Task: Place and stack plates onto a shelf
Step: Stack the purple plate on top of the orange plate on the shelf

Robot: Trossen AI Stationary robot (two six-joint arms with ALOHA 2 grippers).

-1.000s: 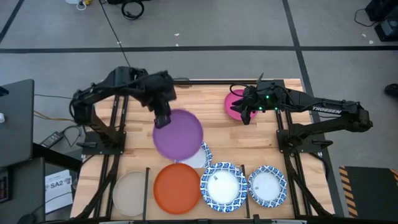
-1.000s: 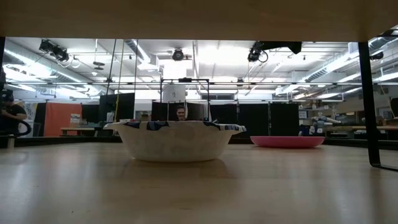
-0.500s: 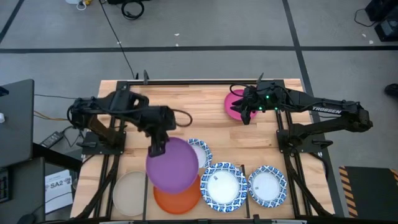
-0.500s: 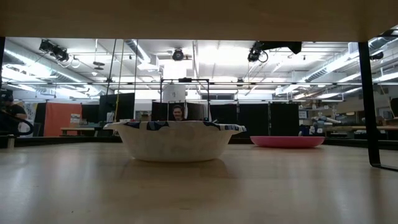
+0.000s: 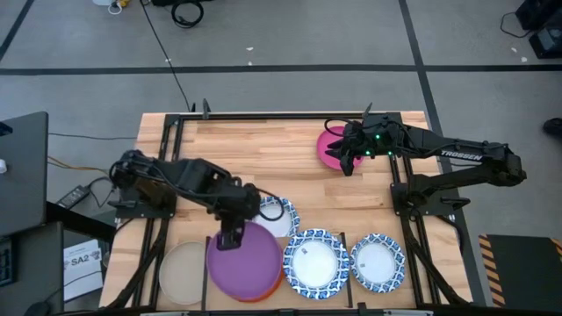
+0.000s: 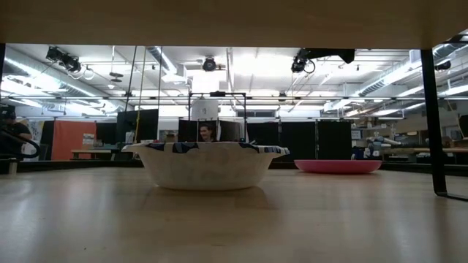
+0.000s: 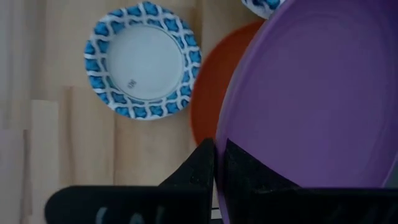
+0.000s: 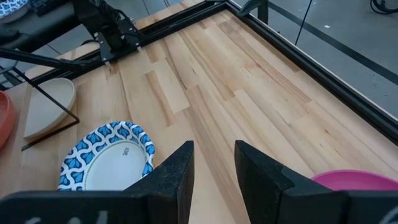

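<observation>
From above, I see my left gripper (image 5: 231, 239) low in the middle of the frame, pinched tight on the rim of the round purple plate (image 5: 245, 271). A second ago that plate was higher up, near the middle of the light-wood shelf (image 5: 263, 149); now it sits over the round orange plate (image 5: 277, 284), hiding nearly all of it. To its left lies the pale beige plate (image 5: 182, 273). To its right lie two white plates with blue patterned rims (image 5: 314, 262) (image 5: 378, 262), and a third blue-rimmed plate (image 5: 278, 215) peeks out just above the purple one. My right gripper (image 5: 345, 159) has not moved. It waits at the upper right, over the round magenta plate (image 5: 331, 143), with its fingers part way open and holding nothing.

In the low view nothing has changed. A blue-rimmed plate (image 6: 207, 164) sits on the wood in the middle, the magenta plate (image 6: 338, 166) lies flat farther right, and a big bright room with ceiling lights is behind. A person (image 6: 12, 135) stands at the far left.

In the left wrist view, the dark fingers (image 7: 200, 169) clamp the purple plate's (image 7: 311, 106) edge; the orange plate (image 7: 209, 93) shows beside it, and a blue-rimmed plate (image 7: 144, 60) lies on the wood.

In the right wrist view, two fingers (image 8: 176, 168) stand apart over bare wood, with a blue-rimmed plate (image 8: 107, 158) and the magenta plate's (image 8: 360, 185) edge near.
</observation>
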